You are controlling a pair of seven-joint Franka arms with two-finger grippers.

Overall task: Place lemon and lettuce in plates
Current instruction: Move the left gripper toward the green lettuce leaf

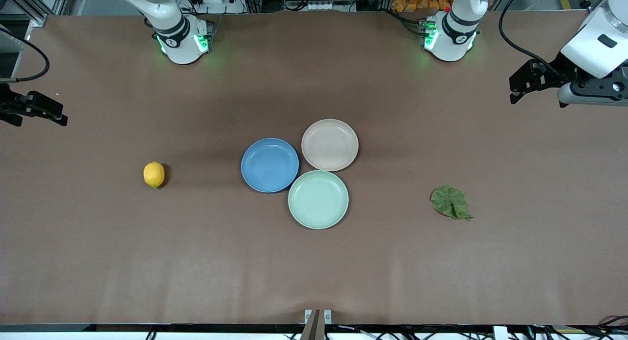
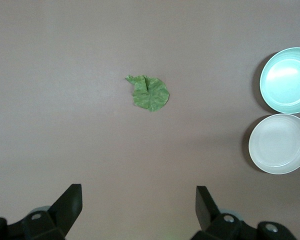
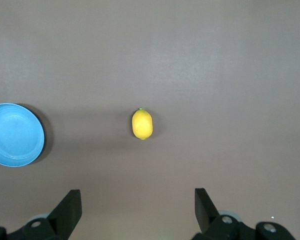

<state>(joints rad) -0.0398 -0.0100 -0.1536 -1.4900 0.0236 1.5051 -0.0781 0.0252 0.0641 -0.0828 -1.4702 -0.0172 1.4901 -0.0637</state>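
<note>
The lemon (image 1: 154,174) lies on the table toward the right arm's end; it also shows in the right wrist view (image 3: 142,124). The lettuce (image 1: 450,202) lies toward the left arm's end and shows in the left wrist view (image 2: 149,93). The blue plate (image 1: 270,165) and the beige-pink plate (image 1: 329,144) sit empty mid-table, touching. My right gripper (image 1: 43,113) hangs open and empty, high over the table's edge at the right arm's end (image 3: 138,202). My left gripper (image 1: 514,91) hangs open and empty, high over the left arm's end (image 2: 139,200).
A mint-green plate (image 1: 318,199) sits empty against the other two, nearest the front camera; it also shows in the left wrist view (image 2: 288,80) beside the beige-pink plate (image 2: 280,144). The blue plate shows in the right wrist view (image 3: 15,134). Brown table cover (image 1: 314,261) all round.
</note>
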